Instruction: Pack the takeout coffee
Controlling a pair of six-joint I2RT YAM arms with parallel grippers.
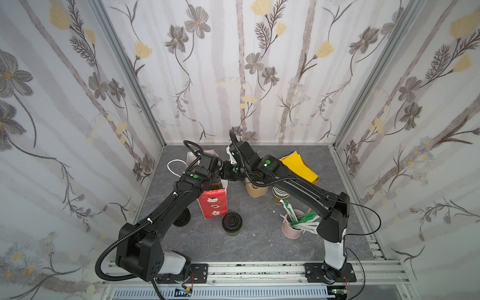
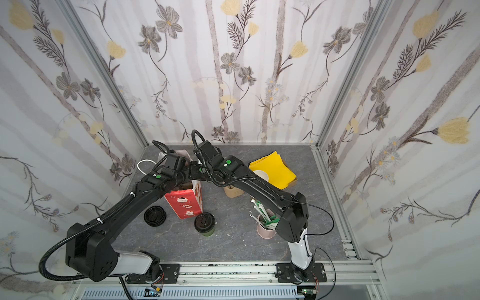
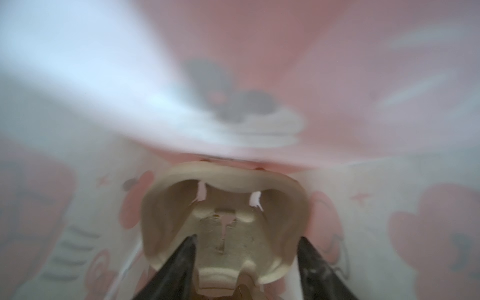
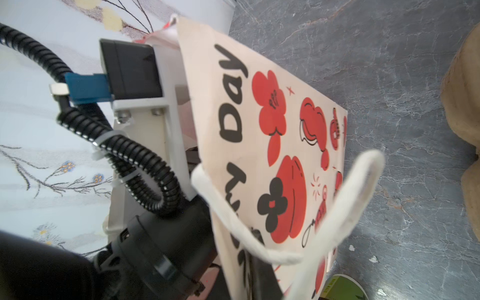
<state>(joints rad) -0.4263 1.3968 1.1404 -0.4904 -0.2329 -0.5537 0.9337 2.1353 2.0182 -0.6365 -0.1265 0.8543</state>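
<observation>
While right pincer [image 1: 225, 169] pinches the bag [image 1: 213, 205] and left pincer [image 3: 248, 236] gapes inside it, takeout coffee [image 1: 232, 222] just sits there unpacked.

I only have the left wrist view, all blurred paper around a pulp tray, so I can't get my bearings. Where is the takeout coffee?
Observer: The takeout coffee stands upright on the table, outside the bag, just in front of it toward the arm bases, lid on.
Operator: Is anything holding the bag?
Observer: The right hand is shut on the bag's rim, beside its rope handle.
Operator: Anything else near the cup?
Observer: A stack of black lids lies on the table, left of the bag in both top views.
</observation>
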